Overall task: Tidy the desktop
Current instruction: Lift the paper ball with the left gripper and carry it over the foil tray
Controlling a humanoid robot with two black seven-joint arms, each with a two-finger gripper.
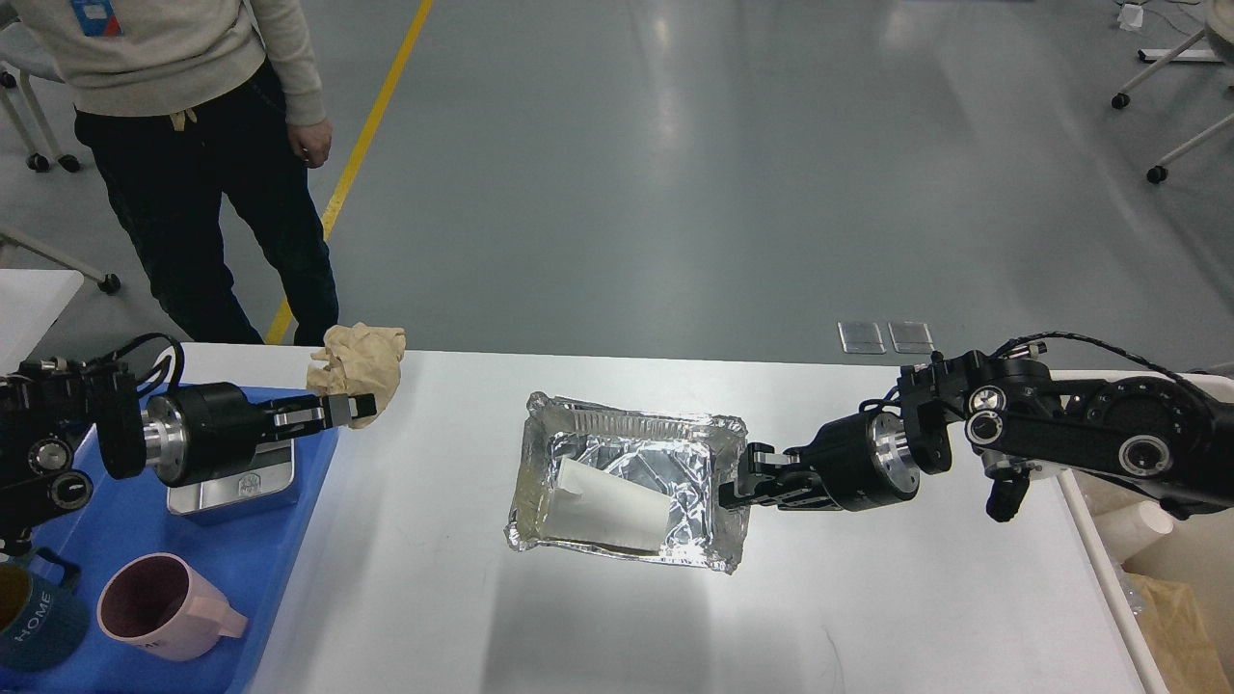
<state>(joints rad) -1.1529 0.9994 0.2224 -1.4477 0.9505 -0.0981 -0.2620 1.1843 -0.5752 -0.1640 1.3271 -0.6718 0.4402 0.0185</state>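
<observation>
The white desktop [868, 617] fills the lower view. A crumpled foil tray [631, 487] sits at its middle with a white paper cup [603, 506] lying in it. My right gripper [737, 487] is shut on the foil tray's right rim. My left gripper [342, 410] is shut on a crumpled brown paper wad [359, 357] and holds it above the desktop's far left corner, over the blue tray's edge.
A blue tray [280, 569] at the left holds a steel dish [236, 487], a pink mug [159, 607] and a dark blue mug [34, 617]. A beige bin [1147, 578] with rubbish stands at the right edge. A person [202, 145] stands beyond the far left corner.
</observation>
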